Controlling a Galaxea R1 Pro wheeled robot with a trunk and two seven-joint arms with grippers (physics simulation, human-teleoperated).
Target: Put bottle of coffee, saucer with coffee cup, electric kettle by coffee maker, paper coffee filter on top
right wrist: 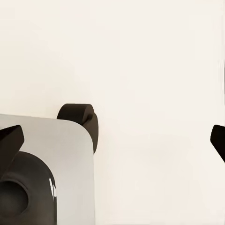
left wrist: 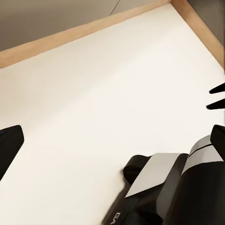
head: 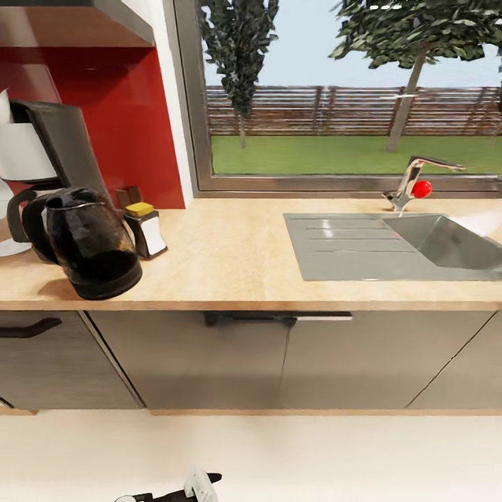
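Head view: the countertop (head: pixel 244 244), light wood grain, runs the full width above grey cabinet fronts (head: pixel 209 355). At its left end stands the coffee maker (head: pixel 49 150), black body with a white filter basket, partly cut off by the frame edge. The electric kettle (head: pixel 87 244) sits in front of it and just beside it, dark glass jug upright, looped handle facing left. The bottle of coffee (head: pixel 145 229) stands just right of the kettle, near it but apart, white label and yellowish cap showing. A sliver of white at the far left edge, behind the kettle handle, could be the saucer (head: pixel 8 246); too little shows to be sure. Red backsplash (head: pixel 118 104) behind the machines. Grey sink (head: pixel 432 240) with drainboard set into the counter on the right, tap (head: pixel 415 181) with a red knob behind it, window (head: pixel 348 84) onto lawn and trees above.

Left wrist view: the left gripper (left wrist: pixel 112 136) hangs over pale floor (left wrist: pixel 108 93), fingertips at both frame edges, spread wide, nothing between them. Part of the robot's base (left wrist: pixel 164 187) lies below.

Right wrist view: the right gripper (right wrist: pixel 112 138) likewise spread wide and empty above pale floor, the base and a dark wheel (right wrist: pixel 79 119) beneath.
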